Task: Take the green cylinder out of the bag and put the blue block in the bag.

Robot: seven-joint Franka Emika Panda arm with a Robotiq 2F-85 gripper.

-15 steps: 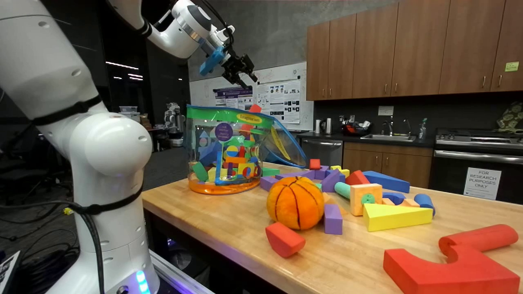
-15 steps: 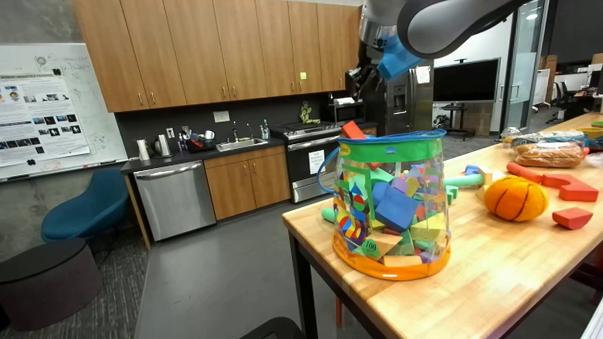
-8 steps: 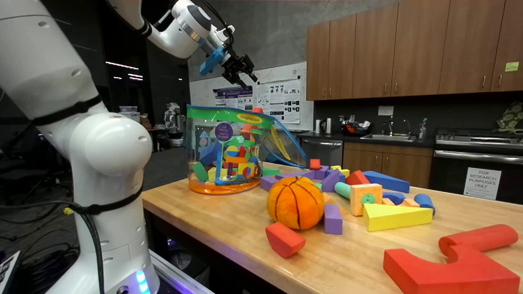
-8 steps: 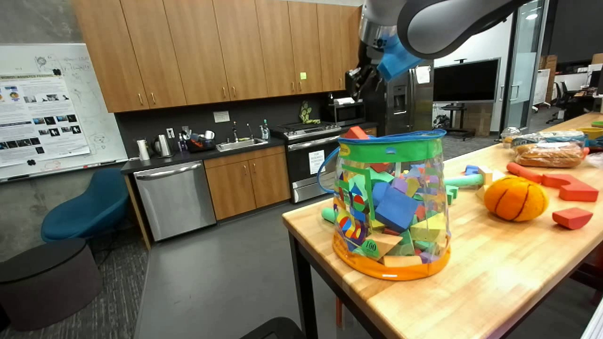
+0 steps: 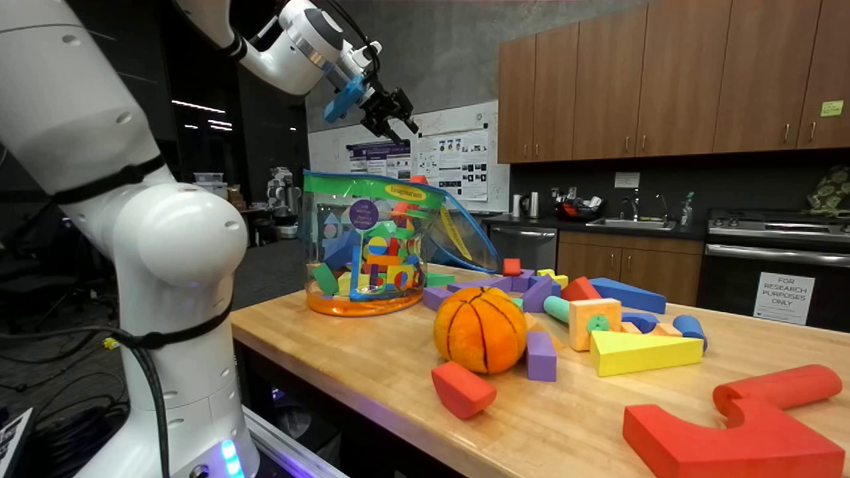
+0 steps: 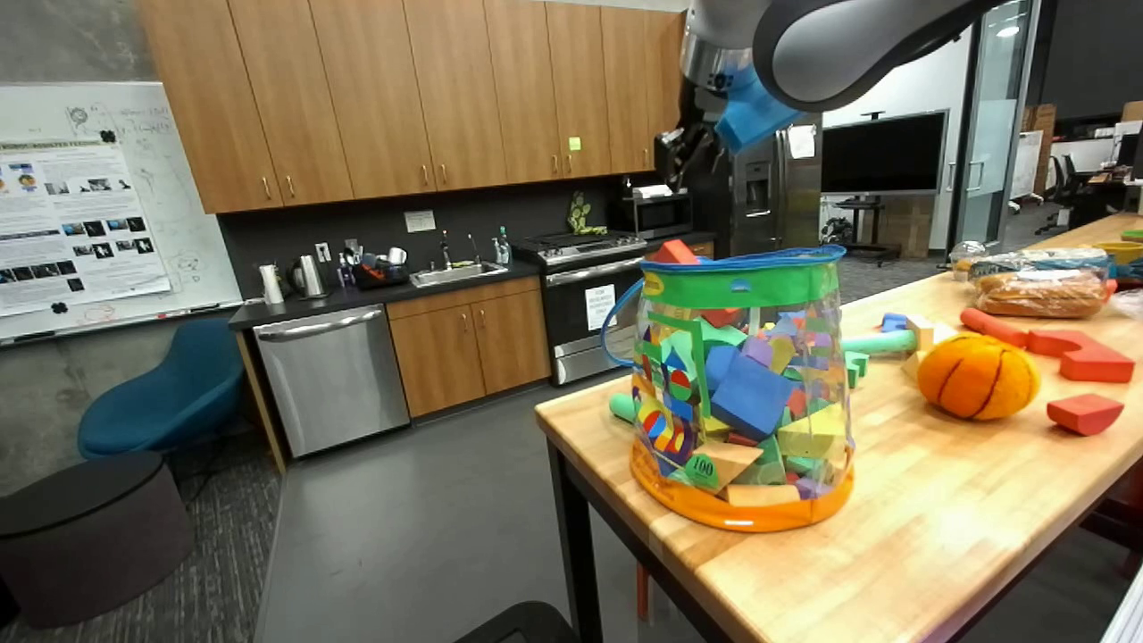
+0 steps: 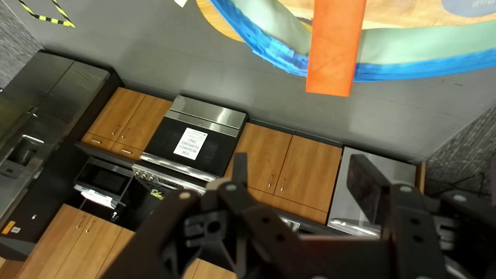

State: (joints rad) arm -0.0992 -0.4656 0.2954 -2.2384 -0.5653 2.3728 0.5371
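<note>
Below the pincer (image 5: 407, 133), apart, the bag (image 6: 759, 288)

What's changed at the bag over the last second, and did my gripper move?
The red block at the rim of the bag has slipped lower, with less of it showing above the edge. Nothing was taken hold of or let go: the gripper stayed where it was, open and empty. The bag and the orange ball haven't moved.

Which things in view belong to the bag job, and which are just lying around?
Belonging to the job:
clear bag
gripper
perhaps the loose green cylinder and blue wedge; which pieces are meant is unclear

Just lying about:
orange ball
yellow wedge
red arch
red cylinder
</note>
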